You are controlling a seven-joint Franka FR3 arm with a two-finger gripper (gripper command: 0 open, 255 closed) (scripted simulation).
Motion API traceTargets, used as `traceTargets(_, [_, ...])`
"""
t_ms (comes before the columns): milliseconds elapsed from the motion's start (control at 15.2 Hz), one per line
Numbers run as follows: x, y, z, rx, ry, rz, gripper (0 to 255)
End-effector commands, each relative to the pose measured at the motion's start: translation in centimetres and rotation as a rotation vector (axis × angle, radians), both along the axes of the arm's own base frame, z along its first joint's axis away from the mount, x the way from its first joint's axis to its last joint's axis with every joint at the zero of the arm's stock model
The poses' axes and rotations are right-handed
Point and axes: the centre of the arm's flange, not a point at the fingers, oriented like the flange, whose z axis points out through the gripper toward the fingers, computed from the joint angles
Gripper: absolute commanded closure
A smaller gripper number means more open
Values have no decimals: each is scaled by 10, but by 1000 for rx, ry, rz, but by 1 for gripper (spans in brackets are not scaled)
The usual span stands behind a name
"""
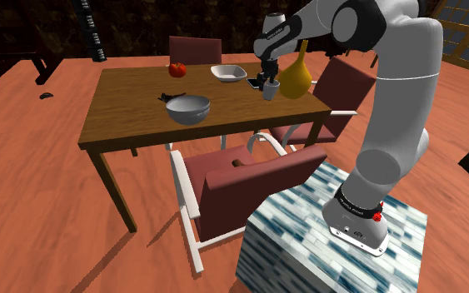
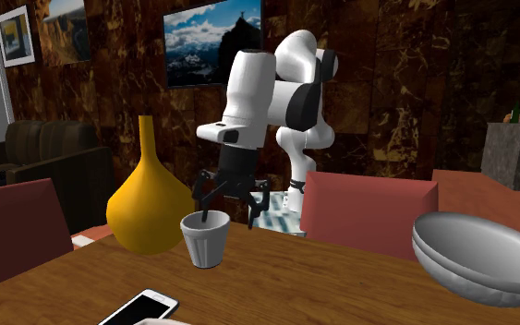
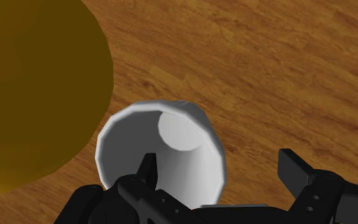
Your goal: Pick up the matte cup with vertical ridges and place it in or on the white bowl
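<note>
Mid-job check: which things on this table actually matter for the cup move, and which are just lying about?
In the job:
cup
white bowl
gripper, open, down at the cup

Lying about:
yellow vase, right beside the cup
grey bowl
phone
apple

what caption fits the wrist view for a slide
Open tool straddling the rim of a white cup, beside a yellow vase
</note>
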Motion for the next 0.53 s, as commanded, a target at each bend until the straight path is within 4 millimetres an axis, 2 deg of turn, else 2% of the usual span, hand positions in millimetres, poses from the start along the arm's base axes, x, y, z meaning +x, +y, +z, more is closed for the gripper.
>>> traceTargets(0, [0,0,-1,0,0,0,0])
traceTargets(330, [0,0,-1,0,0,0,0])
traceTargets(396, [0,0,-1,0,0,0,255])
traceTargets(462, [0,0,-1,0,0,0,255])
